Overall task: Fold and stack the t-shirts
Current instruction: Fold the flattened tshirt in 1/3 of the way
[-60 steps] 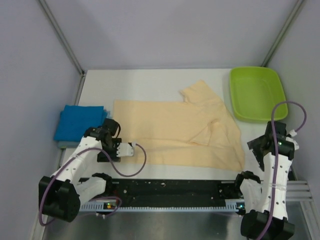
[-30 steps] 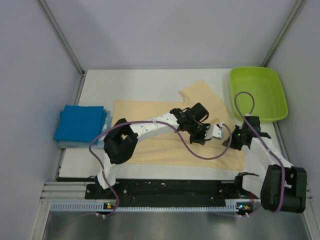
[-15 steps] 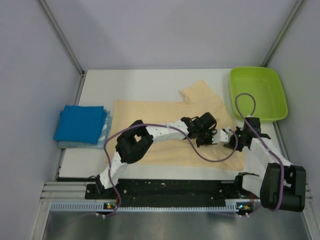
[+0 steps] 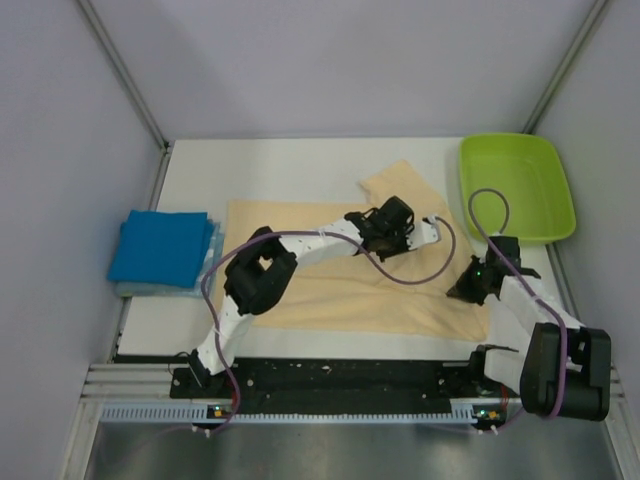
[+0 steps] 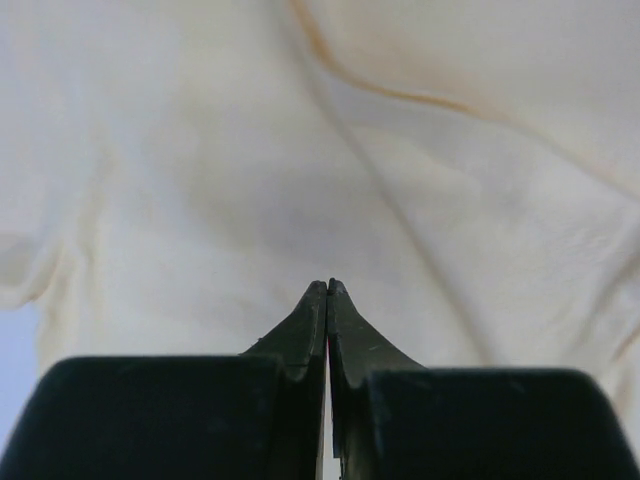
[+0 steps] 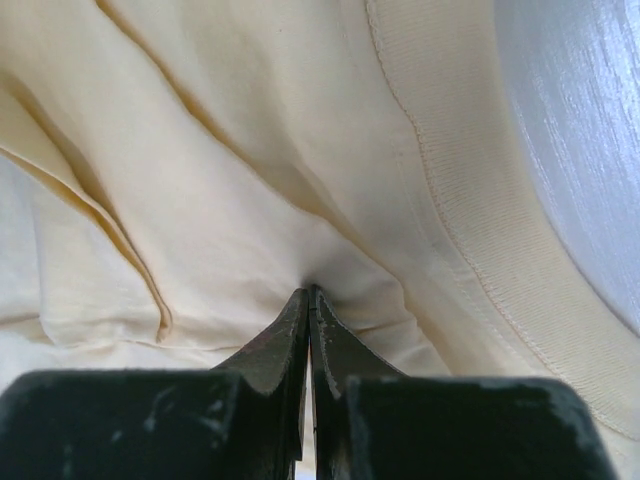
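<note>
Left claw (image 4: 429, 232) has swung toward the far side, pressed together and empty, above the peach shirt (image 4: 320, 255) lying lengthwise across the desk (image 4: 300, 165), right edge pinched by the nearer right claw (image 4: 463, 290).

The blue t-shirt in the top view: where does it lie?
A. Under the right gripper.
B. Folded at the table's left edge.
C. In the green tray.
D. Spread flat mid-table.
B: the blue t-shirt sits as a folded square at the left edge of the table, far from the green tray at the right.
</note>
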